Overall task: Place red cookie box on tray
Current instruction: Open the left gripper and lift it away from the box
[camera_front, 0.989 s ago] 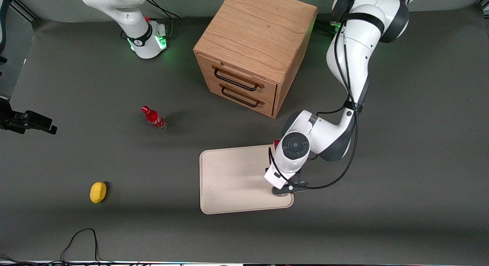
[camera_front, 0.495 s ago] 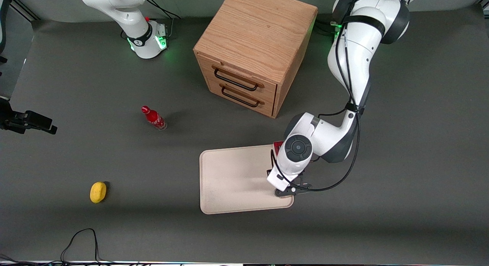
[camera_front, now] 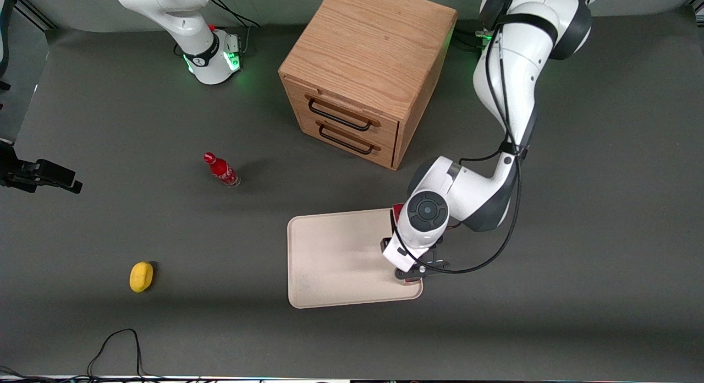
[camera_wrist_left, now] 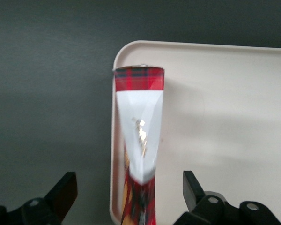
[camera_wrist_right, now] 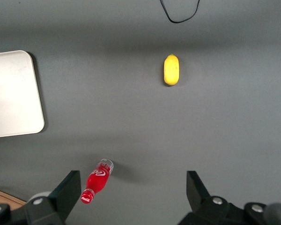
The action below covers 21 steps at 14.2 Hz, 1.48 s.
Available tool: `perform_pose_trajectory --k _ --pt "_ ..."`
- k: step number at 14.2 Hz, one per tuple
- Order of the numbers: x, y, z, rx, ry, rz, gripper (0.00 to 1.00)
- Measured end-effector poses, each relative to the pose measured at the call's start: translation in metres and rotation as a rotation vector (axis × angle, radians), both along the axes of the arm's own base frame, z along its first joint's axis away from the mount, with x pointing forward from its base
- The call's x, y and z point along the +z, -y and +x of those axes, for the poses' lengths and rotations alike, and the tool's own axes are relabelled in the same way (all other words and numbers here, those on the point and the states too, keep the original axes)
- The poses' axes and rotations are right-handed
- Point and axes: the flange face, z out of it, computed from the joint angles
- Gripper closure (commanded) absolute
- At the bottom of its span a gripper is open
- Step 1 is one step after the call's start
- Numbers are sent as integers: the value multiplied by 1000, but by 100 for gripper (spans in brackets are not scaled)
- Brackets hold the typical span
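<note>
Gripper [camera_wrist_left: 126,199] opened, tray [camera_wrist_left: 225,117] edge.

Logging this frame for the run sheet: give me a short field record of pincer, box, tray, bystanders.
pincer: left arm's pincer, fingers apart, above the tray's edge toward the working arm's end
box: red cookie box between the fingers, neither finger seen touching it, over the tray's rim
tray: tray, cream, flat on the table
contact: cannot tell whether the box rests on the tray
bystanders: red bottle, yellow object, wooden drawer cabinet
</note>
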Motion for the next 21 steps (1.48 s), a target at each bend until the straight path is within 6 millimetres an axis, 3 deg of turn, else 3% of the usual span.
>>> perform_pose_trajectory --k 2,6,7,9,11,12,17,19,21 --pt "57 -6 -11 -2 -36 28 0" --pt "195 -28 -53 -17 -43 47 0" --pt "221 -35 -67 -27 -34 46 0" --pt "255 -54 -91 -49 -27 54 0" --pt "267 -88 -104 -70 -43 69 0" --pt "270 -114 -105 -83 -59 78 0" --pt "278 -276 -80 -98 -115 66 0" --pt "277 -316 -74 -103 -121 56 0" --pt "278 -340 -72 -105 -120 50 0"
